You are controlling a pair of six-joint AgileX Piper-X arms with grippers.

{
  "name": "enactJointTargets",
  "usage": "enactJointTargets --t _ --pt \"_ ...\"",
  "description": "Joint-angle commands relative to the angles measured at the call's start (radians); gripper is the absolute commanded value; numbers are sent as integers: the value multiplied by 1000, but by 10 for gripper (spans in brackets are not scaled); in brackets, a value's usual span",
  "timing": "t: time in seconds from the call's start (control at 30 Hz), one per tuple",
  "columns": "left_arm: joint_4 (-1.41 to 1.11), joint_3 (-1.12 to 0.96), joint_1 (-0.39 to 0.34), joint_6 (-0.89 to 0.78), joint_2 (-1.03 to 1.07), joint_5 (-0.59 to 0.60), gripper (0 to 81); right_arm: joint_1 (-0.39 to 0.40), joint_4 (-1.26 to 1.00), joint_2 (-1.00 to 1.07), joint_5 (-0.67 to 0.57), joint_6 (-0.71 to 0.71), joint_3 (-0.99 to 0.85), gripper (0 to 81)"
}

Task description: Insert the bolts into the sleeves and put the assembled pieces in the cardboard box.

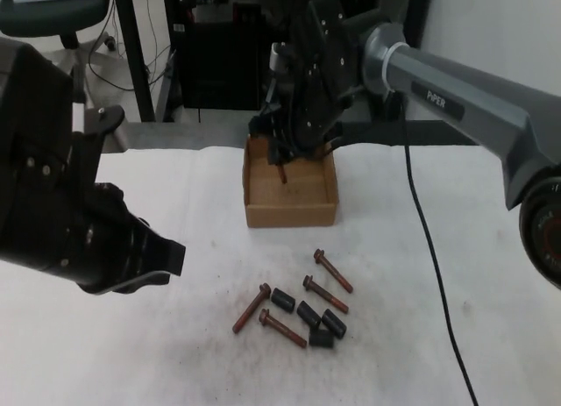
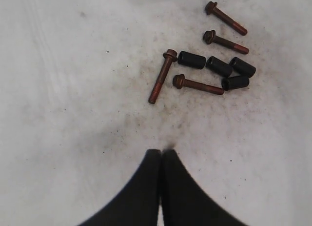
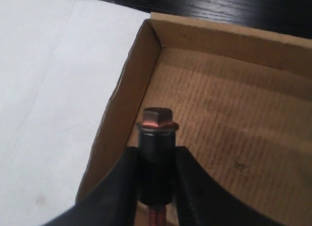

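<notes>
Right gripper (image 3: 156, 179) clamped on sleeved bolt (image 3: 156, 148) over cardboard box (image 3: 219, 55), left gripper (image 2: 162, 157) fingers together above table (image 2: 73, 89), loose bolts (image 2: 162, 75) and sleeves (image 2: 191, 59) nearby.

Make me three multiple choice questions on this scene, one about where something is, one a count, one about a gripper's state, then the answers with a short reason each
1. Relative to the box, where is the assembled piece?
A. lying inside it
B. held over it by the right gripper
C. lying beside it

2. How many loose bolts lie on the cloth?
A. four
B. two
C. six

3. What state is the left gripper in?
A. open
B. shut on a sleeve
C. shut and empty

Answers:
1 B: the right wrist view shows the piece clamped, with the box floor behind it.
2 A: the left wrist view shows four.
3 C: its jaws meet with nothing between.
</notes>
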Motion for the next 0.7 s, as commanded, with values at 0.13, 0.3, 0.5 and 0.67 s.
enactJointTargets --t 0.13,0.3,0.5,0.67 --pt "4 -2 1 6 -6 -9 3 -10 -40 -13 -16 -35 -15 409" --pt "6 -2 1 6 -6 -9 3 -17 -38 -33 -12 -35 -15 230" --pt "12 -2 1 6 -6 -5 3 -22 78 -105 -32 -37 -16 4" --pt "12 -2 -1 106 -6 135 3 -26 426 -212 63 -200 -8 4"
